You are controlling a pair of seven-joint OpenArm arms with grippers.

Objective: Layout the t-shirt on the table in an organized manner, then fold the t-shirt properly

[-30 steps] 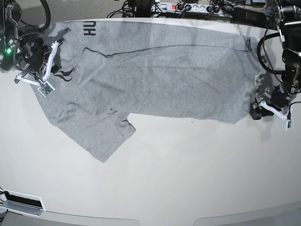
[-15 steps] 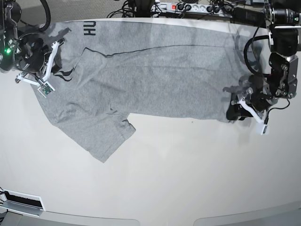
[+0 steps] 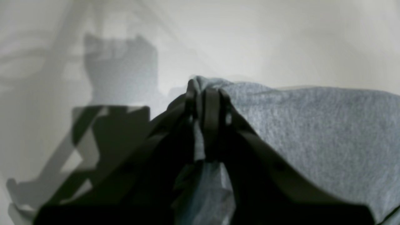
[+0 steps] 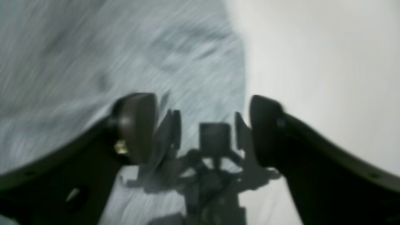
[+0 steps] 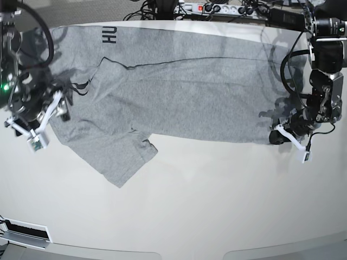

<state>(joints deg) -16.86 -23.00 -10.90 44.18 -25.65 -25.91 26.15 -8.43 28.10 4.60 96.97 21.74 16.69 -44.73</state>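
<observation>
1. White and glossy, the worktop (image 5: 179, 211) fills nearly the whole base view, with cables and a power strip (image 5: 214, 8) along the top edge.
2. Across the upper half lies the t-shirt (image 5: 179, 97), spread wide but not tidy: a long crease runs along its upper part, one sleeve sticks out toward the lower left, and black lettering shows at the upper left.
3. At the right of the base view the left gripper (image 5: 279, 135) sits at the shirt's lower right corner. The left wrist view shows its jaws pressed together on a bunched fold of grey cloth, so that corner is pinched.
4. At the left of the base view the right gripper (image 5: 46, 111) hovers at the shirt's left edge. The right wrist view shows its jaws standing well apart with nothing between them, cloth below on one side and bare worktop on the other.
5. The step in hand looks like flattening the shirt before any fold. To do it well, the pinched corner should likely be drawn outward, low over the surface, so the crease pulls out instead of the whole shirt sliding.
6. The empty gripper probably needs a firm bite on the opposite hem first; otherwise the pull has nothing to work against.
</observation>
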